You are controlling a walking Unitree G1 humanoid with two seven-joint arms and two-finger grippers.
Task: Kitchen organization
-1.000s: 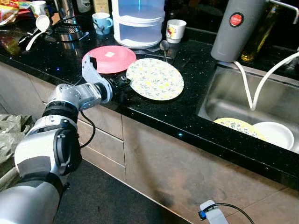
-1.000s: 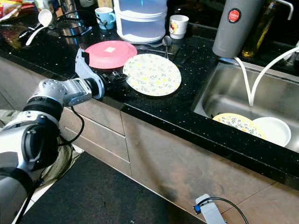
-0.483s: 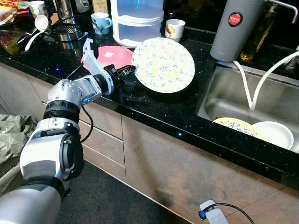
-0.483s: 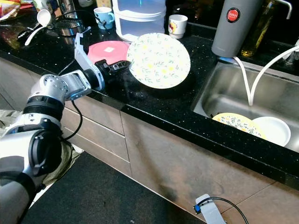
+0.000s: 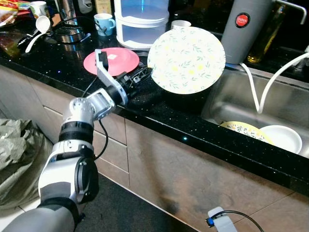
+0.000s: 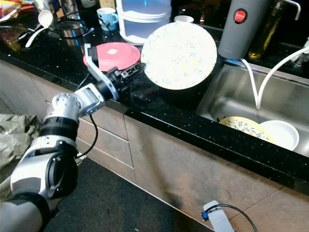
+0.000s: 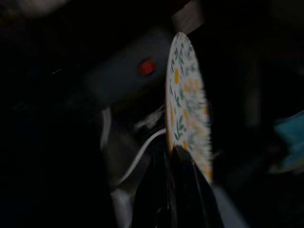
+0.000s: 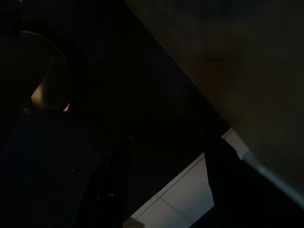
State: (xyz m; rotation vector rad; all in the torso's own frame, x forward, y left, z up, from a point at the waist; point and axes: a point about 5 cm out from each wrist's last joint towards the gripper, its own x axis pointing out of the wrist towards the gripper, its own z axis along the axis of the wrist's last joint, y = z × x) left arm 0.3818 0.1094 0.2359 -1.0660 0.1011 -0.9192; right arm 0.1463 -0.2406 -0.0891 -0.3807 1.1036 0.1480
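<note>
- The left gripper (image 5: 145, 75) reaches over the front edge of the black speckled bench (image 5: 159, 113), its jaws closed on the near-left rim of the floral plate (image 5: 187, 60).
- The floral plate is lifted clear of the bench and tilted up steeply, its patterned face turned toward the robot and its back toward the grey dispenser (image 5: 248, 29); it hangs over the bench just left of the sink (image 5: 241, 101).
- In the left wrist view the plate (image 7: 187, 118) appears nearly edge-on, rising straight out from between the black fingers (image 7: 178, 190).
- A pink plate (image 5: 112, 60) lies flat on the bench beside the gripper, to its left and behind it.
- A yellow-patterned plate (image 5: 244, 132) and a white bowl (image 5: 284, 138) lie in the sink, touching.
- Behind stand a clear stacked container (image 5: 141, 21), a blue mug (image 5: 103, 22) and a white ladle (image 5: 38, 30).
- The right gripper (image 8: 166, 185) hangs idle in a dark view, its two fingers spread apart with nothing between them.
</note>
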